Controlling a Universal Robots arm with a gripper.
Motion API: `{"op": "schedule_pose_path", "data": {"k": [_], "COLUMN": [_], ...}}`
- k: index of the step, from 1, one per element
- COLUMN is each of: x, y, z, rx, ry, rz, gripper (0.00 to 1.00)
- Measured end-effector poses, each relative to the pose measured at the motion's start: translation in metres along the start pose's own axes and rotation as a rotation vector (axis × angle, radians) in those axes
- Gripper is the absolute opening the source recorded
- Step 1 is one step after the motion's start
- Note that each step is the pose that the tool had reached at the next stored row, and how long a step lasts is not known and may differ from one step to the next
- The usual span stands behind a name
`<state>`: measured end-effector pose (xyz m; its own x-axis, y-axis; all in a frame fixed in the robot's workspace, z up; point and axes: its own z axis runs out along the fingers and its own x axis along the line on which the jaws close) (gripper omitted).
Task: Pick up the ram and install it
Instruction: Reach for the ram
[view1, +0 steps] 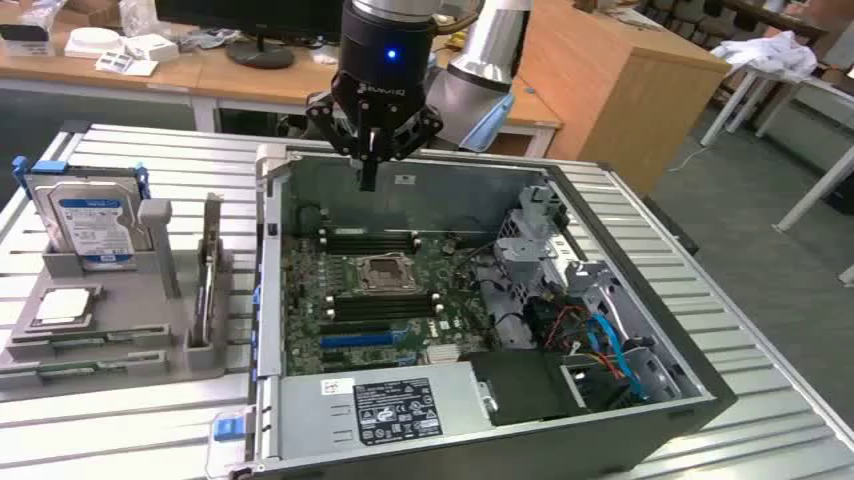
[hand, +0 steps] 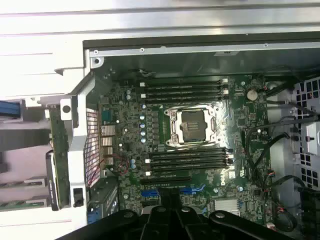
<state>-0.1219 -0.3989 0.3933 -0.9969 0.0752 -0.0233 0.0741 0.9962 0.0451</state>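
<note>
Ribbed silver surface (view1: 147, 150) carrying a grey holder (view1: 158, 240) and an open computer case (view1: 641, 425).

In the exterior view the surface fills most of the frame, its pale metal ribs running from the upper left towards the lower right. They show bare along the top left, the bottom left and down the right-hand side. The grey holder sits at the left of the frame, flat on the ribs. The computer case lies on its side in the centre and right, just beside the holder, with its open face turned upward. In the wrist view the same ribbed surface (hand: 150, 25) spans the top of the frame, with the case's dark rim (hand: 200, 47) directly below it.
</note>
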Motion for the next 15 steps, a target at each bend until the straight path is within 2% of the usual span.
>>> {"op": "schedule_pose_path", "data": {"k": [12, 15], "x": [0.0002, 0.0034], "y": [0.0000, -0.0003], "z": [0.0000, -0.0002], "rx": [0.0000, 0.0001], "ry": [0.0000, 0.0000], "rz": [0.000, 0.000], "gripper": [0.11, 0.11]}}
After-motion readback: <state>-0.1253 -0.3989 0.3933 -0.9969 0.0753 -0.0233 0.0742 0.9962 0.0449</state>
